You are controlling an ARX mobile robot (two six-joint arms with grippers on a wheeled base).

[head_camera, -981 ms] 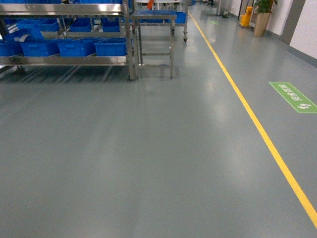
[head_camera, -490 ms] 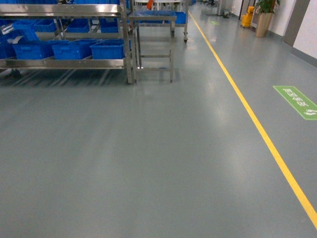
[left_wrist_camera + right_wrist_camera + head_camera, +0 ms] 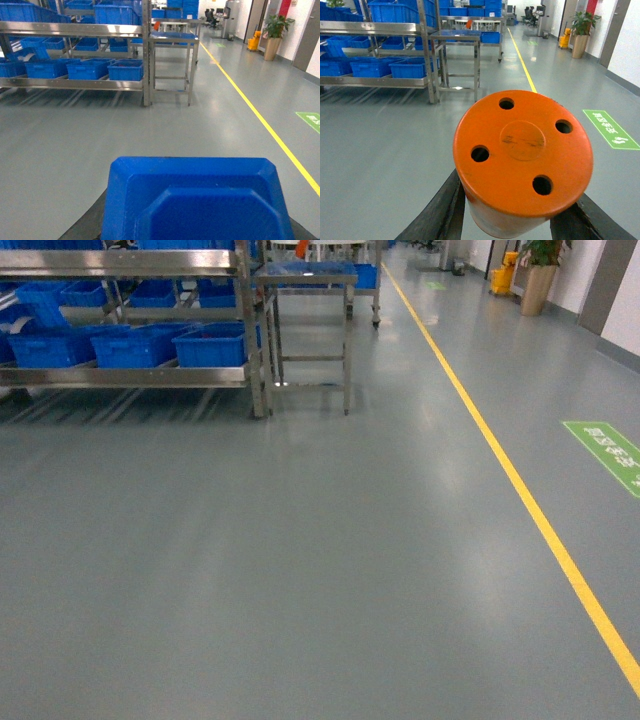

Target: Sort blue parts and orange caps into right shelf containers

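Orange cap (image 3: 522, 155) clamped in right hand; left hand apparently grips blue part (image 3: 197, 200)

Bright even overhead light, soft sheen on grey floor (image 3: 300, 540), shelving (image 3: 130, 375) slightly blurred, perhaps motion

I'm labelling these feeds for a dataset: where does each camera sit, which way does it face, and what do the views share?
Head: on the robot, slanting down over the grey floor toward the steel shelf; no robot parts show.
Left wrist: faces forward over a held blue part; dark fingers edge it.
Right wrist: faces forward over a held orange cap between dark fingers.
Shared: all three show the shelf's blue crates and the yellow floor line.
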